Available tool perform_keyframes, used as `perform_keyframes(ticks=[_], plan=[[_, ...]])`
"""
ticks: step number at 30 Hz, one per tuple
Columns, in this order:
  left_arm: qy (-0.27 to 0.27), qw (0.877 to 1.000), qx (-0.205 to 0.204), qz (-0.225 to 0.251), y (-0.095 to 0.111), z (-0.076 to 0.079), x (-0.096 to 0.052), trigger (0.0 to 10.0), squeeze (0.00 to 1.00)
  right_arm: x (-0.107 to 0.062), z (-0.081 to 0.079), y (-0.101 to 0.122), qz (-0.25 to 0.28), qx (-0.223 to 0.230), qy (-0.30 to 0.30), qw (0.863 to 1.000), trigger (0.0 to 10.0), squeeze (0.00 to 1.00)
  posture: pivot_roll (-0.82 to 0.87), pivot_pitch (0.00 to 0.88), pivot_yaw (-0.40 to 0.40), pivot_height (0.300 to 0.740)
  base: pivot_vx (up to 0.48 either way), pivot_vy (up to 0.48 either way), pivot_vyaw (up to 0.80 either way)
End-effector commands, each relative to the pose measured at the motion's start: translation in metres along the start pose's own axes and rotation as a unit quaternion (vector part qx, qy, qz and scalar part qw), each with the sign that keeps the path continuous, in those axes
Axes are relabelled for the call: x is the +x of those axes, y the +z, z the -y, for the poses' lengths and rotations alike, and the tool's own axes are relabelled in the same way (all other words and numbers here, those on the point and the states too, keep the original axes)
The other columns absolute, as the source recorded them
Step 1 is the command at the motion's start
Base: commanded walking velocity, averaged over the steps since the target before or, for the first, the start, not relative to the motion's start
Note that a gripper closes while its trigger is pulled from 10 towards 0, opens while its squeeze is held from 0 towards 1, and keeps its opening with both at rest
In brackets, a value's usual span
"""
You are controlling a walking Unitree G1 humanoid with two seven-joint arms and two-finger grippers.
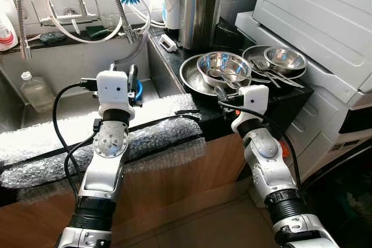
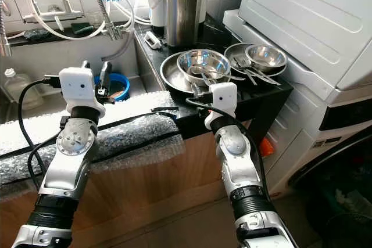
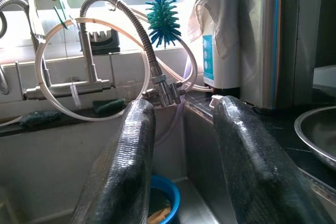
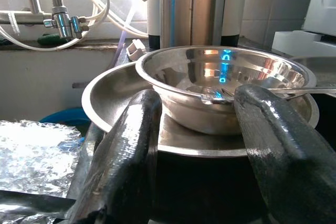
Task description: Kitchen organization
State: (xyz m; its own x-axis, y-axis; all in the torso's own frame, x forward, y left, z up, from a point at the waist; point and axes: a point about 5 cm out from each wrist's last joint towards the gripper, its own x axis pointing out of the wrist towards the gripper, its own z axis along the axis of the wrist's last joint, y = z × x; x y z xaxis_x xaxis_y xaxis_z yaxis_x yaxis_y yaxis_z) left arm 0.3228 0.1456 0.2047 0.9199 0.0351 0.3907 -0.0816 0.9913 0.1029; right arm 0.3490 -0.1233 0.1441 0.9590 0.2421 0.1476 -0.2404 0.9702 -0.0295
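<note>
**Right claw lined up on the bowls**

The left claw (image 1: 133, 82) hangs wide over the sink. The right claw (image 4: 197, 145), also wide, faces the shiny steel bowl (image 4: 220, 85) nested in a wide steel plate (image 4: 113, 95) on the black counter (image 1: 285, 100), just beyond it, nearer this arm.
</note>
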Motion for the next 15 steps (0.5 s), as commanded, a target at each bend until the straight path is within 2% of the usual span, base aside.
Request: perform_keyframes(ticks=[1, 7, 8, 9, 10, 11, 12, 13, 14, 15], plan=[[-0.006, 1.000, 0.001, 0.018, 0.0086, 0.0017, 0.0015, 10.0, 0.00, 0.0031, 0.0030, 0.0042, 0.008, -0.003, -0.007, 1.000, 10.0, 0.00, -0.05, 0.000, -0.050, 0.727, 0.000, 0.000, 0.00], [-0.010, 1.000, 0.000, 0.019, 0.0088, 0.0028, 0.0013, 10.0, 0.00, 0.0034, 0.0048, 0.0049, 0.011, -0.005, -0.014, 1.000, 10.0, 0.00, -0.05, 0.000, -0.048, 0.727, 0.000, 0.000, 0.00], [-0.010, 1.000, 0.000, 0.020, 0.0089, 0.0032, 0.0013, 10.0, 0.00, 0.0033, 0.0052, 0.0052, 0.012, -0.005, -0.015, 1.000, 8.8, 0.00, -0.05, 0.000, -0.048, 0.727, 0.000, 0.000, 0.00], [-0.011, 1.000, 0.000, 0.020, 0.0090, 0.0033, 0.0013, 10.0, 0.00, 0.0033, 0.0056, 0.0056, 0.014, -0.004, -0.017, 1.000, 1.9, 0.00, -0.05, 0.000, -0.048, 0.727, 0.000, 0.000, 0.00], [-0.011, 1.000, -0.001, 0.020, 0.0091, 0.0034, 0.0014, 10.0, 0.00, 0.0033, 0.0062, 0.0059, 0.015, -0.004, -0.020, 1.000, 0.0, 0.00, -0.05, 0.000, -0.048, 0.727, 0.000, 0.000, 0.00], [-0.011, 1.000, -0.001, 0.020, 0.0091, 0.0034, 0.0014, 10.0, 0.00, 0.0033, 0.0062, 0.0059, 0.015, -0.004, -0.020, 1.000, 0.0, 0.00, -0.05, 0.000, -0.048, 0.727, 0.000, 0.000, 0.00], [-0.011, 1.000, -0.001, 0.020, 0.0092, 0.0033, 0.0015, 10.0, 0.00, 0.0033, 0.0063, 0.0062, 0.017, -0.006, -0.021, 1.000, 0.4, 0.00, -0.05, 0.000, -0.047, 0.727, 0.000, 0.000, 0.00], [-0.012, 1.000, -0.001, 0.021, 0.0094, 0.0035, 0.0016, 10.0, 0.00, 0.0034, 0.0063, 0.0062, 0.016, -0.006, -0.021, 1.000, 4.5, 0.00, -0.05, 0.000, -0.048, 0.727, 0.000, 0.000, 0.00], [-0.012, 1.000, -0.001, 0.021, 0.0094, 0.0035, 0.0016, 10.0, 0.00, 0.0034, 0.0063, 0.0062, 0.016, -0.006, -0.021, 1.000, 4.5, 0.00, -0.05, 0.000, -0.048, 0.727, 0.000, 0.000, 0.00], [-0.013, 1.000, -0.001, 0.021, 0.0095, 0.0036, 0.0018, 10.0, 0.00, 0.0034, 0.0063, 0.0061, 0.016, -0.007, -0.021, 1.000, 10.0, 0.00, -0.05, 0.000, -0.047, 0.727, 0.000, 0.000, 0.00]])
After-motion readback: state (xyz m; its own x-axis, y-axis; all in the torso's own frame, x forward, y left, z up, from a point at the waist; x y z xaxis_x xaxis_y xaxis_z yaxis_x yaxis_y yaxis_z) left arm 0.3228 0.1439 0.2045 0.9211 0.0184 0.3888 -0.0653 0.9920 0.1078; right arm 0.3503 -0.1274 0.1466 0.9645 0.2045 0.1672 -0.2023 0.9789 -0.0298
